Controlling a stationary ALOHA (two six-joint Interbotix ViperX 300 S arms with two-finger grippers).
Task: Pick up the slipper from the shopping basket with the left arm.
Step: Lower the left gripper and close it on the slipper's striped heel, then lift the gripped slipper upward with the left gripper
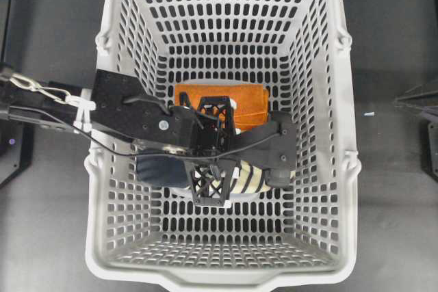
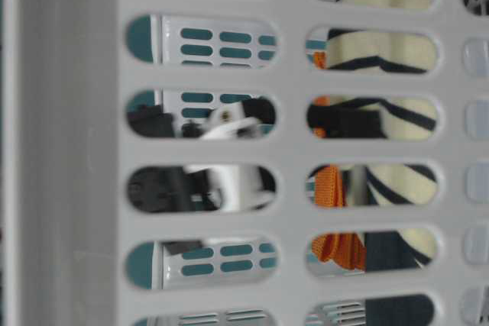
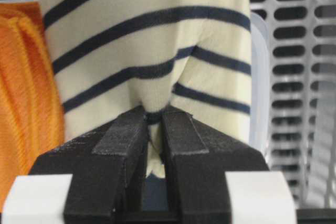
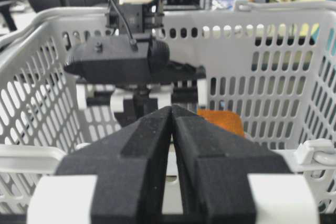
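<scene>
Inside shopping basket (image 1: 345, 169), left gripper (image 3: 153, 129) pinches slipper (image 3: 147, 51) striped toe; right gripper (image 4: 172, 121) clenched, holding nothing.

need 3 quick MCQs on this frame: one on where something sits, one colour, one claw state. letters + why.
1. Where is the orange cloth?
A. Inside the basket, beside the slipper
B. On the table outside it
C. Draped over the rim

2. What colour are the stripes on the slipper's cream toe?
A. Red
B. Navy
C. Green

3. How is the left claw set?
A. Wide open above the slipper
B. Closed on nothing
C. Closed, pinching the striped fabric

Key: 1 A, the overhead view shows it on the basket floor against the slipper. 2 B, the left wrist view shows dark navy bands. 3 C, the fabric bunches between the fingers.
</scene>
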